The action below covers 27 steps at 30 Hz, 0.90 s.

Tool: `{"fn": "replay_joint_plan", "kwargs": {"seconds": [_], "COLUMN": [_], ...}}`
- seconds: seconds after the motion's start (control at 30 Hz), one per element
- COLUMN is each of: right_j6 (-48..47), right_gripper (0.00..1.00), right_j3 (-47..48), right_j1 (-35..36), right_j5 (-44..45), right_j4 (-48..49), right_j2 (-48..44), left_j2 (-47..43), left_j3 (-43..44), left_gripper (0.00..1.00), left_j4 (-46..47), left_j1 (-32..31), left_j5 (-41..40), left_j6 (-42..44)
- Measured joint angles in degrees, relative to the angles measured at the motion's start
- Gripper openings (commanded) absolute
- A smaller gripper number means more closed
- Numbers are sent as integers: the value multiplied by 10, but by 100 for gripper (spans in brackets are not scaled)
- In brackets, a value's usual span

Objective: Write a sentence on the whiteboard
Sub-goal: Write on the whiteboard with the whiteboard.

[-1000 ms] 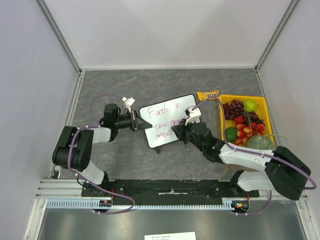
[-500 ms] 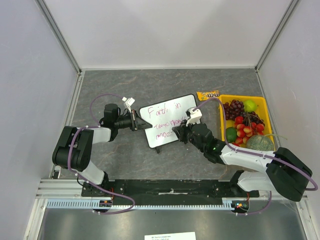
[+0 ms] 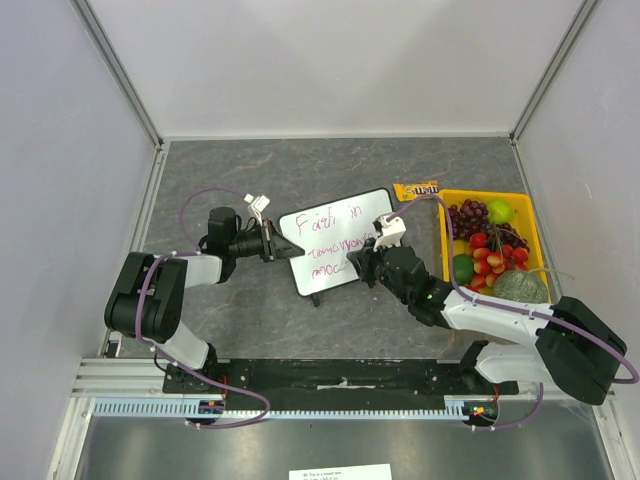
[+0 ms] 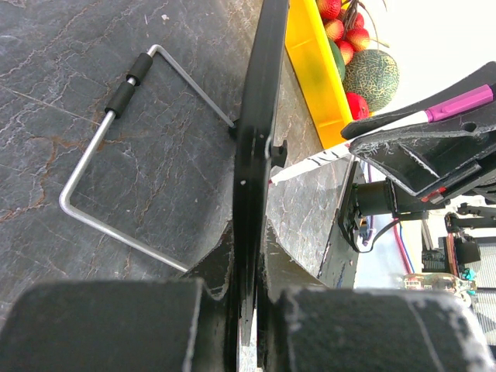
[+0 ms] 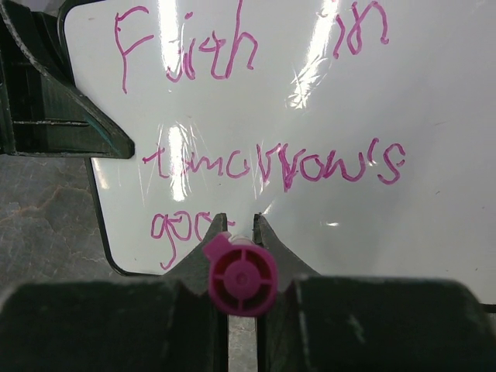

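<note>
A dark, stone-patterned table fills the enclosure. At its right side stands a yellow tray heaped with fruit: purple grapes, small red pieces, green ones and a netted melon. The whiteboard sits near the middle of the table, just left of the tray, turned at a slant with its written face up toward the overhead camera and lying between the two arms. The left gripper comes in from the left and is clamped on the board's left edge; its wrist view shows the black frame edge-on, pinched between the two fingers. The right gripper reaches over the board's lower right part, its fingers closed narrowly around a pink marker whose tip end points at the white surface. A bent wire stand joins the board's back side and rests on the table. A small orange candy packet lies just beyond the tray's far left corner. The sentence, in pink strokes, reads "Faith in" on the top line and "tomorrow's" on the second. A third line begun at the lower left runs to about "goo" before the marker and fingers hide it.
</note>
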Motion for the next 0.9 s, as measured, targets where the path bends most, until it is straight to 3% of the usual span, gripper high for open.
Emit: {"fn": "replay_joint_plan", "kwargs": {"seconds": [0.4,0.9], "right_j6": [-10,-14], "right_gripper": [0,0], "right_j3": [5,49], "right_j1": [-1,-1], "right_j5": [31,26], "right_j4": [-21,-10], "right_j2": [-49,21], "left_j2": [0,0], "left_j3": [0,0], "left_gripper": [2,2], "left_j4": [1,1], "left_j1": [0,0], "left_j5": [2,2], "left_j6": [0,0]}}
